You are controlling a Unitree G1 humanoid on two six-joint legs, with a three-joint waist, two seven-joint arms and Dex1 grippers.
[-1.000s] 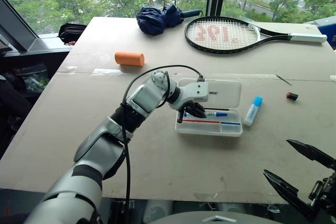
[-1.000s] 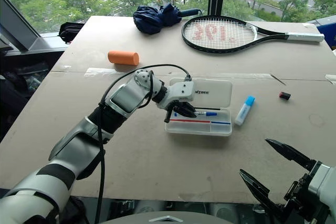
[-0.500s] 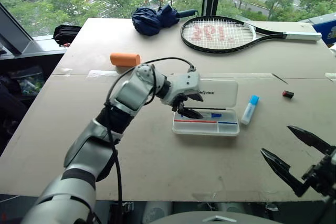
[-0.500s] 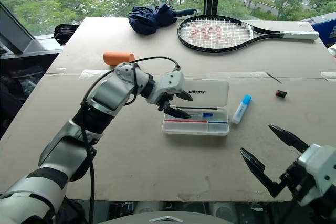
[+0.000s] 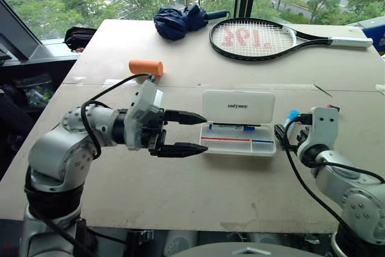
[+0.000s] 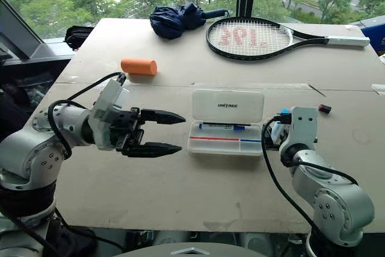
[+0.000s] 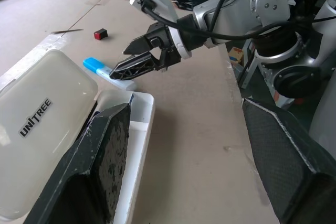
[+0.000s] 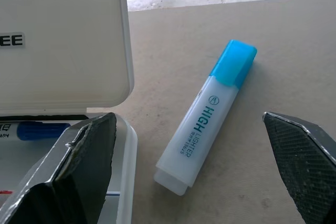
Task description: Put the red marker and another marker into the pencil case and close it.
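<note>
1. My right claw (image 8: 189,177) hangs released over the blue-capped highlighter (image 8: 206,115), just right of the open pencil case (image 5: 239,126); closing off-centre could roll it away.
2. My left claw (image 5: 195,132) gapes empty left of the case and could knock it.
3. The red marker (image 7: 100,34) lies farther right and might be forgotten.

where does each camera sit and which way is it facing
Head eyes: look forward and down over the table; both arms show, pencil case between them.
Left wrist: looks across the case at the right end effector.
Right wrist: looks down at the blue highlighter.
Shared: case and highlighter.
</note>
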